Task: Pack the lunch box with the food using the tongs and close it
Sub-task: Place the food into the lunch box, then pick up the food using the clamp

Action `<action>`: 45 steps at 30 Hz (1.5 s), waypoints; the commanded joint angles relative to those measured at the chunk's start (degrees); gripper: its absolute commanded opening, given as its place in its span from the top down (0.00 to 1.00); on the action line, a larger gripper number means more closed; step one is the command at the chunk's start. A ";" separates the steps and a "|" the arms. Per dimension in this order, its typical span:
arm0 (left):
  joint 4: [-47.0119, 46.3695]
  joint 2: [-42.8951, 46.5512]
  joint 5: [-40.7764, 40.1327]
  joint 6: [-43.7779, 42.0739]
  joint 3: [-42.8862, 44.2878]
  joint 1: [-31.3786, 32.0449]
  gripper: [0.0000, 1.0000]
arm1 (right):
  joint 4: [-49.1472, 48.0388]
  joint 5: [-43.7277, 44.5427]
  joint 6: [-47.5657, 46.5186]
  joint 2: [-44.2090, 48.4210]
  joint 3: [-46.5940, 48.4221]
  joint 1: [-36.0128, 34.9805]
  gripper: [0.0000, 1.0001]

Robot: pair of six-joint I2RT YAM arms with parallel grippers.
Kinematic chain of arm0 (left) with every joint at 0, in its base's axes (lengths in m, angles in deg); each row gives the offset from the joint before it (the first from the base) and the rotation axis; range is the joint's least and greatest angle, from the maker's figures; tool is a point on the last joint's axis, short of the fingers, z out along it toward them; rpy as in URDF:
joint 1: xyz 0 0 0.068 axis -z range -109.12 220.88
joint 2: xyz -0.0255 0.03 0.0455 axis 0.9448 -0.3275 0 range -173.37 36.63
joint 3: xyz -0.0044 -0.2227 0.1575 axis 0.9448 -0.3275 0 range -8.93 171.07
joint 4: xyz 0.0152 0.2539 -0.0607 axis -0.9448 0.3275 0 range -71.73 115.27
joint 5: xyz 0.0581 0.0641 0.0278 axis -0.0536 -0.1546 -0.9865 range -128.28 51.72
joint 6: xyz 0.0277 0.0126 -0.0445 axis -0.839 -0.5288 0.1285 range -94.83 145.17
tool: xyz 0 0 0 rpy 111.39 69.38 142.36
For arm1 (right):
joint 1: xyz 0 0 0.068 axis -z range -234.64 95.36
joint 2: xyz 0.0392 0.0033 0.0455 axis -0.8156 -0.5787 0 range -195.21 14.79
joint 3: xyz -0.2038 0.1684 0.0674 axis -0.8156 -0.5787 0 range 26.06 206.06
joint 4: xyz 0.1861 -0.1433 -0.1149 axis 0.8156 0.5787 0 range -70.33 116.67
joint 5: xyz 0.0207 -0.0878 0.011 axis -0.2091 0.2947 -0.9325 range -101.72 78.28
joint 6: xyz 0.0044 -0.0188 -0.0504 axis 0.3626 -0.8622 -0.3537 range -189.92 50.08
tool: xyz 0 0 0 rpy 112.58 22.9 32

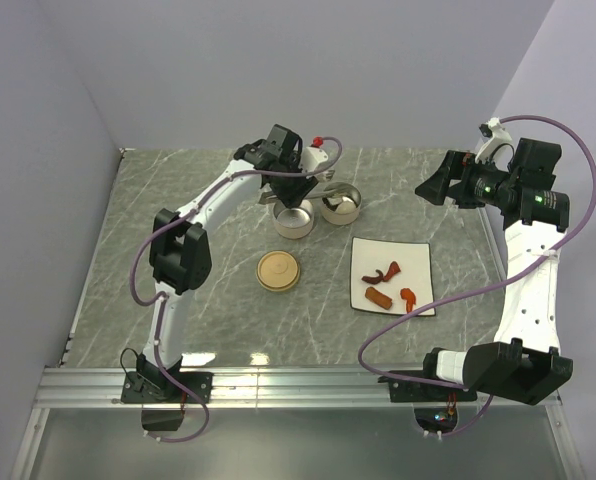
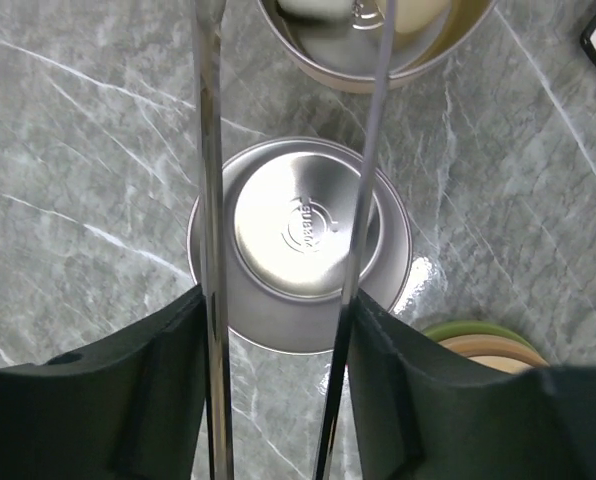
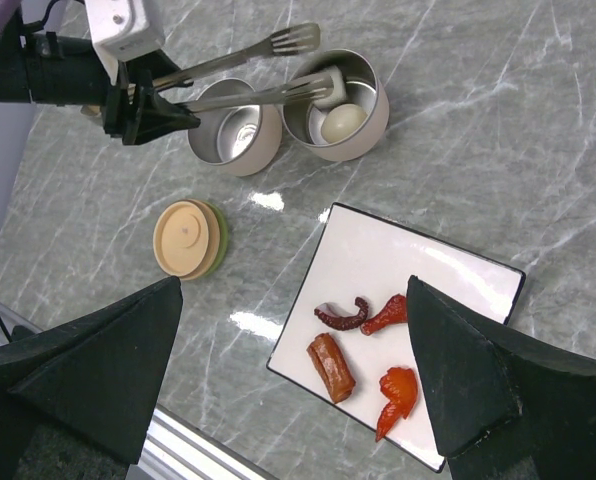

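Note:
My left gripper (image 2: 278, 310) is half open around the silver tongs (image 2: 210, 150), a finger pressed against each spread arm. It hovers over an empty steel lunch box tin (image 2: 398, 250). The tongs (image 3: 248, 62) reach to the second tin (image 3: 363, 140), which holds a white egg (image 3: 343, 122) and a white piece (image 3: 328, 92); nothing shows between the tips. On the white plate (image 3: 428, 260) lie a brown sausage (image 3: 330, 367), a dark tentacle (image 3: 343, 315) and two red pieces (image 3: 396, 392). My right gripper (image 3: 296, 290) hangs open high above the plate, holding nothing.
A tan lid with a green rim (image 1: 278, 271) lies flat on the marble table, in front of the two tins (image 1: 293, 228). The plate (image 1: 418, 255) sits to the right of the lid. Grey walls close the table in at the back and sides.

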 commanded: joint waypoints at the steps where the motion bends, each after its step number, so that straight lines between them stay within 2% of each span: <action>1: -2.31 1.83 -0.41 0.68 2.82 0.06 0.42 | -0.40 0.14 -0.77 0.13 0.01 0.36 0.00; 6: -1.35 4.11 0.29 1.20 3.16 0.15 0.38 | -0.40 0.14 -0.76 0.40 -0.08 0.27 0.00; 10: 0.93 7.80 6.33 1.65 3.70 0.85 0.40 | -0.23 -0.04 -0.85 0.40 0.18 0.27 0.00; 14: 1.73 14.99 10.82 -0.46 -1.39 3.31 0.40 | -0.05 -0.39 -0.85 0.22 0.10 0.36 0.00; 20: 0.86 19.66 14.61 0.85 -10.79 9.28 0.41 | -0.05 0.13 -0.77 0.57 0.45 0.36 0.00; 24: -0.12 19.85 16.54 0.68 -15.64 13.42 0.41 | 0.39 0.05 -1.03 0.75 1.06 0.36 0.00; 28: 4.09 18.45 19.45 -3.70 -15.29 15.79 0.41 | 0.83 0.40 -1.47 0.66 1.50 0.27 0.00; 34: 8.76 16.86 16.47 -14.42 -16.96 17.99 0.41 | 0.48 0.05 -1.47 0.75 0.89 0.27 0.00; 45: 10.52 10.71 10.05 -20.59 -13.10 20.54 0.41 | 0.74 0.14 -1.82 0.40 0.71 0.27 0.00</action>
